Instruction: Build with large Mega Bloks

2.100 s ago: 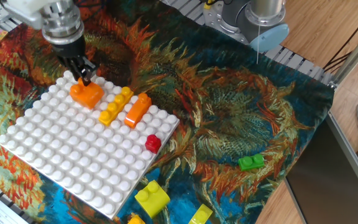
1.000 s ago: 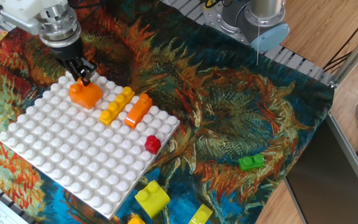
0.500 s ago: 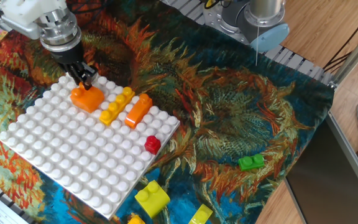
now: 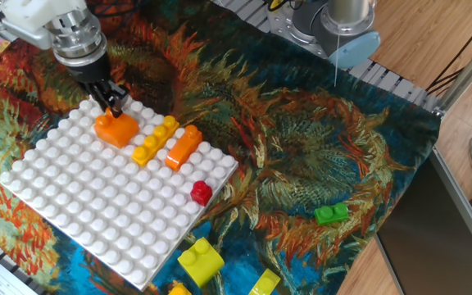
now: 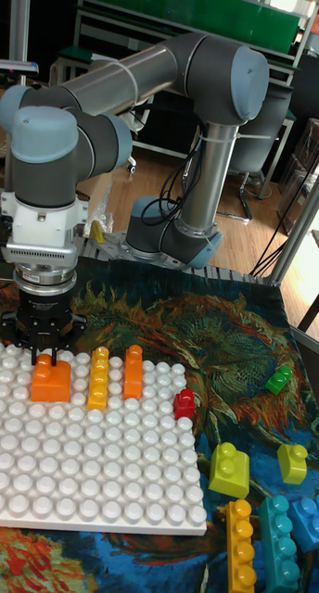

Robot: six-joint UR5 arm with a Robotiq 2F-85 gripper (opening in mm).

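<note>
On the white studded baseplate (image 4: 97,213), a yellow bar (image 4: 154,140) and an orange bar (image 4: 182,146) lie side by side just right of the wide orange brick (image 4: 115,129), a red cube (image 4: 201,192) nearer the edge. Glossy and two-studded on top, that brick sits on the plate's far side, the gripper (image 5: 48,358) closed on one stud.

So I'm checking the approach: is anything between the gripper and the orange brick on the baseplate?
Nothing visible. The gripper is directly over the orange brick, its fingers at one top stud. The yellow bar sits apart, to the side.
</note>
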